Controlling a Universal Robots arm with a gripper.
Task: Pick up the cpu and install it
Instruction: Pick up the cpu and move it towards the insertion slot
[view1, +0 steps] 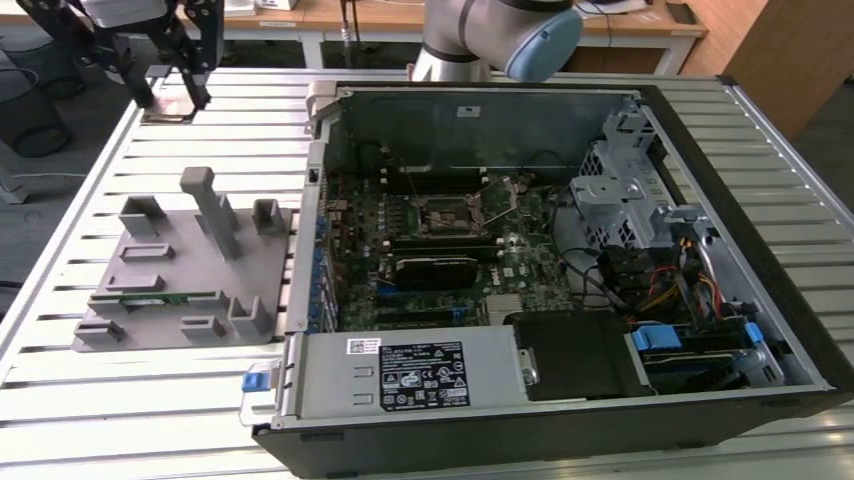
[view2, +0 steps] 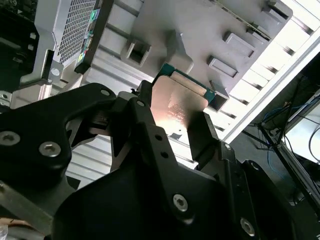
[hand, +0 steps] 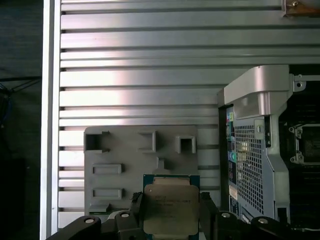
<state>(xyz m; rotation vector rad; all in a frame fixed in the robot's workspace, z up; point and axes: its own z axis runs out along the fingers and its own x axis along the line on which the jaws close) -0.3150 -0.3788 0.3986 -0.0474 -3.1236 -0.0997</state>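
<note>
In both wrist views my gripper (hand: 172, 216) is shut on the cpu (hand: 170, 206), a flat square chip with a silvery-grey top and a green rim, pinched by two opposite edges between the black fingers (hand: 137, 201). The second wrist view shows the cpu (view2: 178, 104) glinting between the fingertips (view2: 201, 131), above the grey parts fixture (view2: 235, 25). In the exterior view my gripper (view1: 168, 95) hangs over the slatted table at the far left corner, away from the open computer case (view1: 534, 260). Inside the case, the motherboard's square socket (view1: 449, 214) lies near the middle.
The grey parts fixture (view1: 187, 270) with upright posts lies on the table at the exterior view's left of the case, with a green memory stick (view1: 154, 297) in it. The case's silver rear panel (hand: 257, 145) stands near the fixture. Drive cages and cables (view1: 654, 270) crowd the case's right side.
</note>
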